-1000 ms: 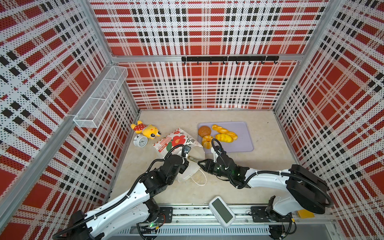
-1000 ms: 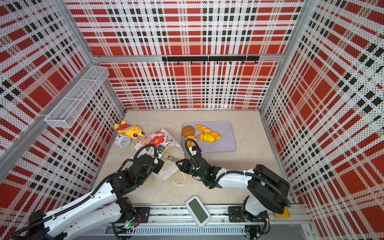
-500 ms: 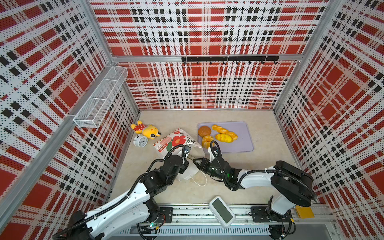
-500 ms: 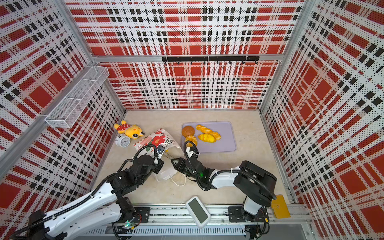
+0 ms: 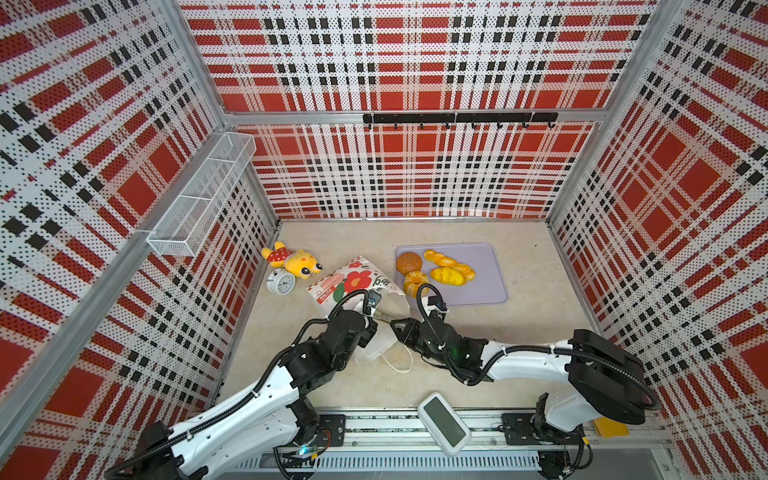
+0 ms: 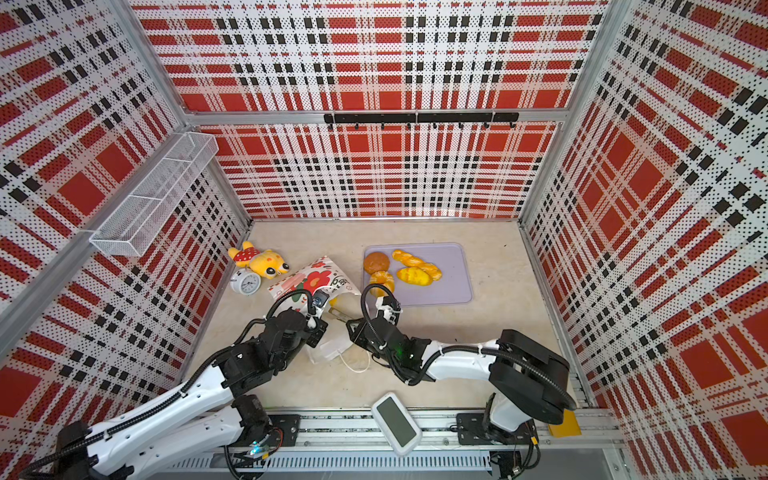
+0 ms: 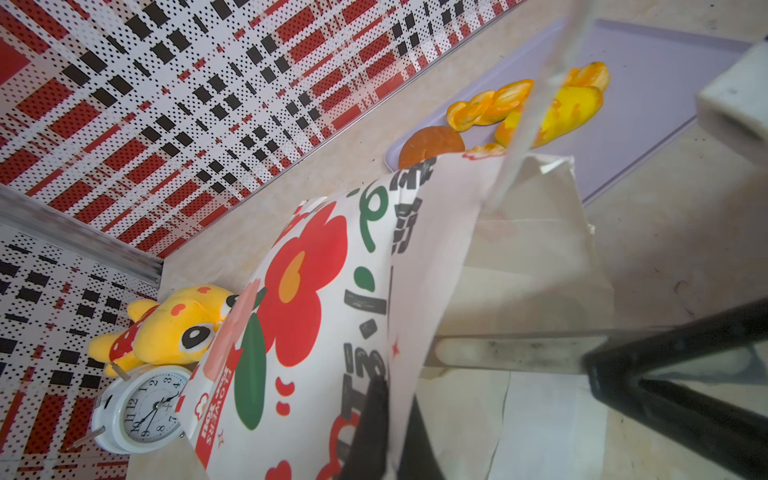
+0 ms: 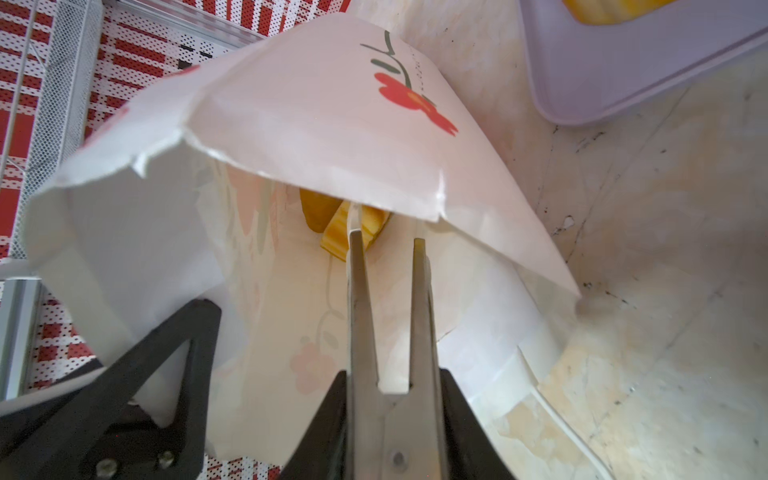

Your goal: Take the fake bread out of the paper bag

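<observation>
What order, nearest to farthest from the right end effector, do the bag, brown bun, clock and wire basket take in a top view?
From the right end effector:
1. bag: the tips are at its mouth.
2. brown bun: behind, on the tray.
3. clock: far left on the floor.
4. wire basket: hung high at the left.
</observation>
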